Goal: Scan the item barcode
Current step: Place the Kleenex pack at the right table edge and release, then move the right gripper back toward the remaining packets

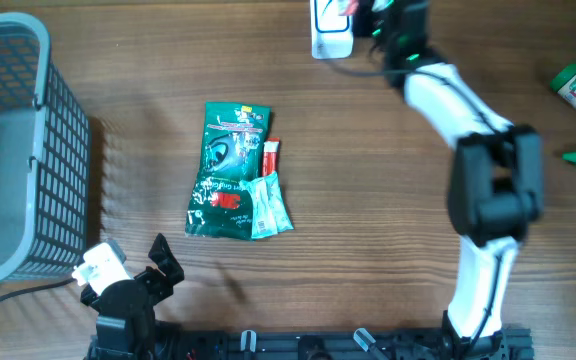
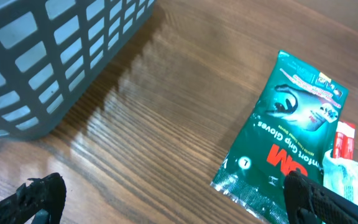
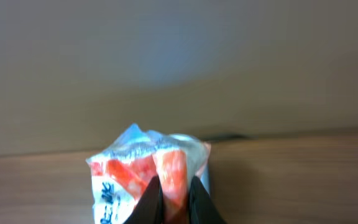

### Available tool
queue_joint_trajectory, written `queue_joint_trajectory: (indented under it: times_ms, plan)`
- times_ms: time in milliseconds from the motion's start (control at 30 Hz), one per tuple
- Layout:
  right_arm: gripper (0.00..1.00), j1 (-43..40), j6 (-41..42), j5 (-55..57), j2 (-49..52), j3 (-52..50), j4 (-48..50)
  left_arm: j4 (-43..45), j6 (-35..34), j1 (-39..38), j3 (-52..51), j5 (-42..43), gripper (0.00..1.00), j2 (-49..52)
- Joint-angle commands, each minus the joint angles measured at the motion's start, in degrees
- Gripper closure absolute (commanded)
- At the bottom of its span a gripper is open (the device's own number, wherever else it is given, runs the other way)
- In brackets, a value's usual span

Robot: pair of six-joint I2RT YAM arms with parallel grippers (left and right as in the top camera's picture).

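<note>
Holds, in the closed right gripper [image 3: 174, 200], a crumpled orange-and-white packet [image 3: 138, 177], free end pointing up the wrist frame; long axis unclear. Sits top centre overhead, just beside the white scanner [image 1: 330, 35]. Shows left gripper [image 2: 176, 199] wide open above the table [image 2: 166, 124].

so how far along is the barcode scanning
Done: an item is picked up, the right claw shut on a small orange-and-white packet. In hand: that packet is held up at the white scanner on the far side; whether it has read, I cannot tell. Left: the green glove pack lies on the table untouched, with the left claw open near the grey basket.
</note>
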Motion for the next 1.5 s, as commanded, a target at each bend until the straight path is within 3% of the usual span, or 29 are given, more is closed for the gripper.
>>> queue_joint_trajectory:
  times_ms: [0,200,433,567,600,700,733,900,1067,1200,1333,1467]
  plan:
    - [0.96,-7.1,-2.2,13.7,-8.0,0.9,-12.6,0.2,-0.6,0.3,-0.3,-0.7,0.00,-0.4]
    - [0.96,-22.8,-2.0,19.1,-7.8,-0.8,-33.8,0.2,-0.6,0.3,-0.3,-0.7,0.00,-0.4]
    - [0.96,-37.0,-1.9,13.6,-7.1,-10.3,-31.0,0.2,-0.6,0.3,-0.3,-0.7,0.00,-0.4]
    - [0.95,-40.8,-2.0,9.4,-7.1,-14.1,-26.7,0.2,-0.6,0.3,-0.3,-0.7,0.00,-0.4]
    - [0.83,-41.3,-2.0,8.8,-7.1,-13.9,-26.6,0.2,-0.6,0.3,-0.3,-0.7,0.00,-0.4]
    - [0.29,-41.5,-2.2,2.4,-8.5,-11.3,-26.5,0.2,-0.6,0.3,-0.3,-0.7,0.00,-0.4]
    - [0.02,-41.5,-2.2,-0.3,-9.2,-10.3,-26.6,0.2,-0.6,0.3,-0.3,-0.7,0.00,-0.4]
    - [0.00,-41.1,0.9,-20.5,-18.9,-4.4,-26.6,0.2,-0.6,0.3,-0.3,-0.7,0.00,-0.4]
    - [0.00,-39.5,12.5,-22.6,-31.3,-4.0,-30.1,0.2,-0.6,0.3,-0.3,-0.7,0.00,-0.4]
    - [0.00,-36.5,16.7,-25.7,-36.6,-4.1,-36.2,0.2,-0.6,0.3,-0.3,-0.7,0.00,-0.4]
    - [0.00,-30.0,15.9,-36.1,-36.5,-4.1,-40.1,0.2,-0.6,0.3,-0.3,-0.7,0.00,-0.4]
    - [0.00,-20.6,3.0,-43.8,-34.5,-4.1,-47.9,0.2,-0.6,0.3,-0.3,-0.7,0.00,-0.4]
